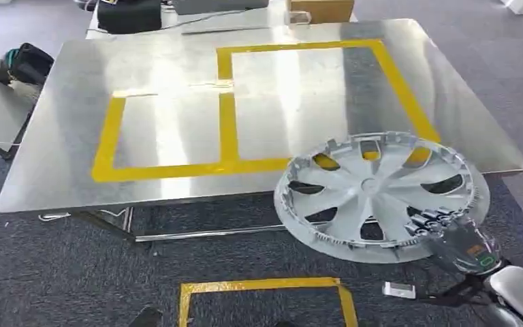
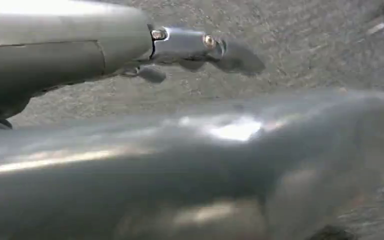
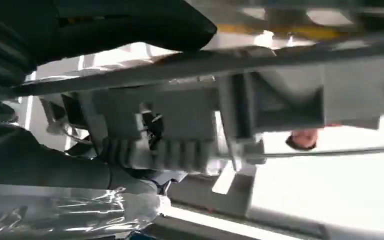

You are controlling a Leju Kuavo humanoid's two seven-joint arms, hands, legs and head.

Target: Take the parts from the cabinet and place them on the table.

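Right hand (image 1: 442,228) grips the near-right rim of a silver hubcap (image 1: 374,191), fingers curled over the edge, seen in head view at lower right w/ the silver forearm coming in from the bottom-right corner. Hubcap is tilted, spoked face up toward the camera, its far part overlapping the near-right edge of the metal table (image 1: 177,88); near part hangs out past the table edge over the grey carpet (image 1: 54,272). Can't tell if the cap touches the tabletop. Yellow tape shows through the cap's far spoke gaps. Table is a shiny steel sheet w/ yellow tape outlines (image 1: 228,129) forming two rectangles: a lower one at left, a bigger one at right reaching further back. Another yellow tape rectangle (image 1: 265,289) lies on the carpet, near side, centre. Small white tag-like item (image 1: 398,290) on the floor just left of the right arm. Cardboard box (image 1: 320,9) beyond the far table edge; dark bag (image 1: 27,63) off the far-left corner. Right wrist view: grey ribbed cover and dark fingers (image 3: 145,25) against the cap's grey underside ribs (image 3: 180,150), blurred. Left hand (image 2: 190,47) in the left wrist view hangs over carpet, blurred; can't tell if it is spread or curled, nothing visibly in it.
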